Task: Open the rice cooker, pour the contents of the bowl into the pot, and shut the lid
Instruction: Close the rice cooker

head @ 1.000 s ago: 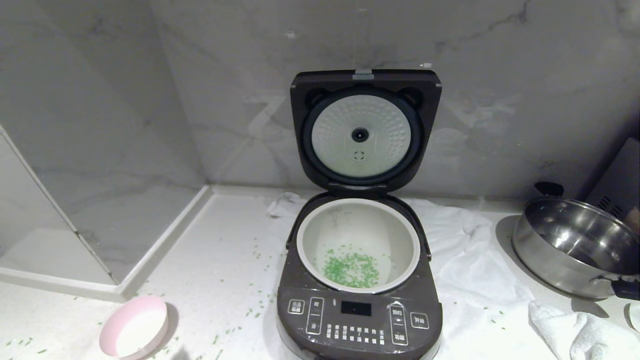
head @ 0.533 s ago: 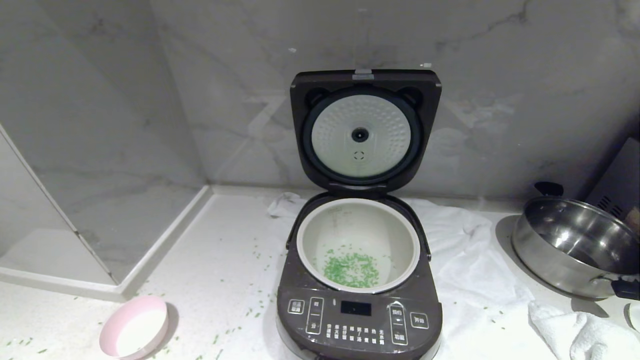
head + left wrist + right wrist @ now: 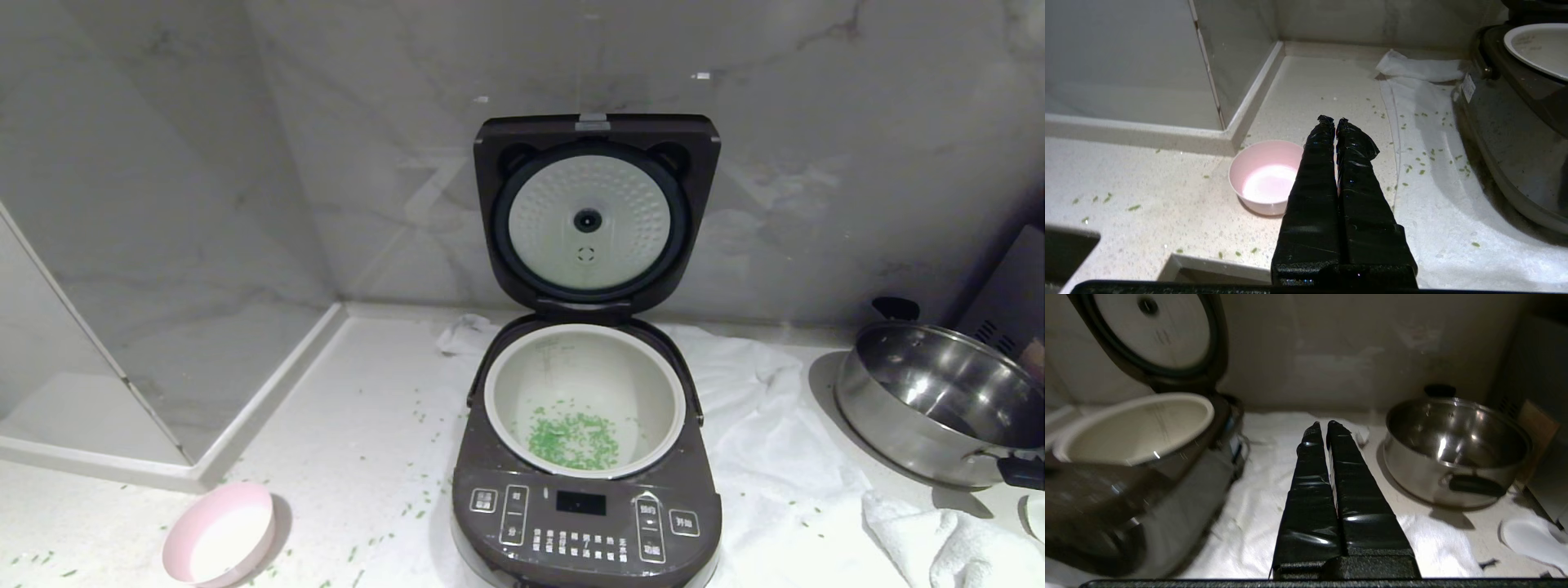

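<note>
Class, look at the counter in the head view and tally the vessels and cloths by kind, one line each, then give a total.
Dark brown-grey rice cooker with cream-white inner pot: 1
Small pale pink bowl: 1
Shiny steel pan with black handles: 1
White cloths: 2, one under the cooker, one folded
Total: 5

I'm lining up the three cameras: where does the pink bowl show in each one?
Head view: bowl at lower left on the counter, left of the rice cooker.
Left wrist view: bowl centre, beside the shut left gripper.
Right wrist view: not in it.
Shared landmark: the rice cooker.
</note>
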Motion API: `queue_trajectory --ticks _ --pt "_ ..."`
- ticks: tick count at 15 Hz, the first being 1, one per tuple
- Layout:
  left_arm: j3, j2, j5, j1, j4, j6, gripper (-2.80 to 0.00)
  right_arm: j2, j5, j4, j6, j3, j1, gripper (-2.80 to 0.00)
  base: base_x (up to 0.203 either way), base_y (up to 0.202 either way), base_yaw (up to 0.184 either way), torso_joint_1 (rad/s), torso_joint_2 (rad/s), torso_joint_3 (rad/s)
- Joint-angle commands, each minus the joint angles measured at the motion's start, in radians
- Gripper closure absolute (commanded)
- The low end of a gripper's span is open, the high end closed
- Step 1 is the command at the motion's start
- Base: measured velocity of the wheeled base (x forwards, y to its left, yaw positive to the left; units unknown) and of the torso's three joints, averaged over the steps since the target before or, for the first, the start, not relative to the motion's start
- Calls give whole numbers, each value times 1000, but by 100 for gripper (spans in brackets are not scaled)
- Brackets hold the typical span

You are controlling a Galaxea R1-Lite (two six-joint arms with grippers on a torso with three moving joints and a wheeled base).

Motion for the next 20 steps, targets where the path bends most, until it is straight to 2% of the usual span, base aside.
queue_trajectory --ticks 1,7,12,14,16,17,20 --pt "8 -5 -1 1 -2 1 0 273 19 3 46 -190 11 0 0 0 0 0 0 0" --pt "4 -6 9 1 23 -2 0 916 145 5 199 -818 24 0 0 0 0 0 0 0" --pt "4 -6 9 1 24 -4 0 1307 196 15 333 -1265 -1 0 0 0 0 0 0 0" --pt "4 -5 9 1 24 -4 0 1409 256 18 425 -1369 -16 0 0 0 0 0 0 0" --pt "4 -5 9 1 25 -4 0 1485 400 45 509 -1427 -22 0 0 0 0 0 0 0" --pt "4 -5 9 2 26 -4 0 1524 444 54 538 -1448 -22 0 0 0 0 0 0 0" --pt "4 -5 9 1 32 -4 0 1658 504 60 636 -1542 -24 0 0 0 0 0 0 0"
